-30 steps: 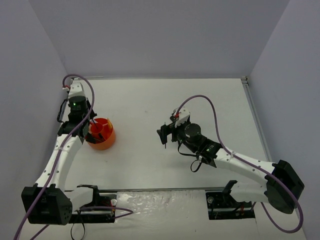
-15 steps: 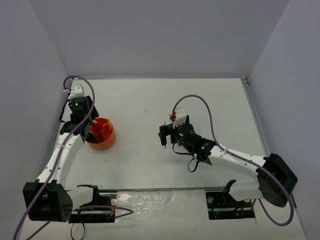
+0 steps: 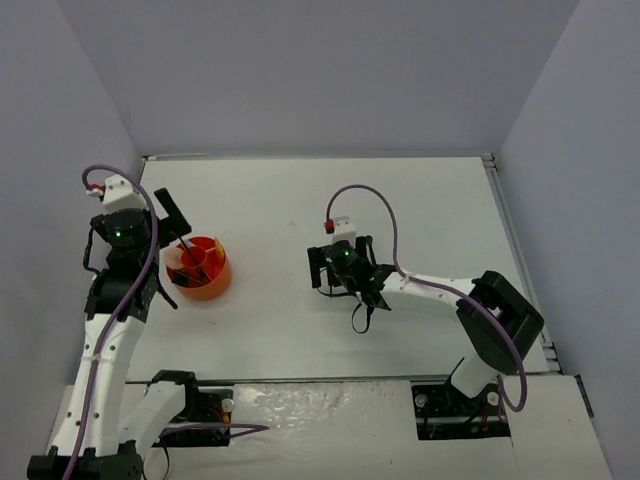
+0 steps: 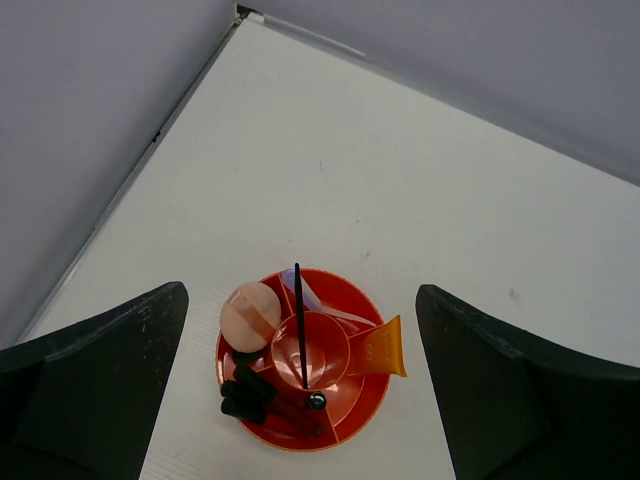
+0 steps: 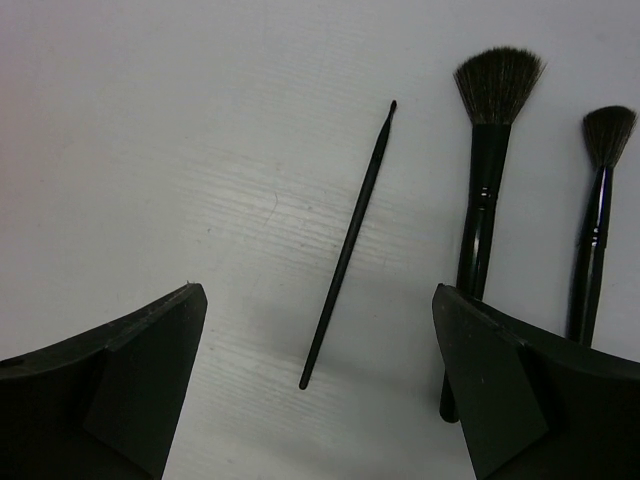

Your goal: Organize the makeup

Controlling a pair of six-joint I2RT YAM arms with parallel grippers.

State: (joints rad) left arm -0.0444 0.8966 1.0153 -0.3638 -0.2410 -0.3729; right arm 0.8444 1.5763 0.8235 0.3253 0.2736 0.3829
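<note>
A round orange tub [image 3: 212, 289], split into compartments, sat on the white table [image 3: 290, 195] near its left edge. Plain lavender-grey walls [image 3: 320, 70] closed the table in at the back and both sides.

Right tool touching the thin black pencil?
Apart. Right wrist view: the pencil lies on the table between the open fingers of the right tool, bare table showing either side.

nothing readable anywhere, faint print on the flat orange plastic tube [image 4: 380, 347], 3 o'clock side of the round orange tub [image 4: 360, 402], too blurry
</note>
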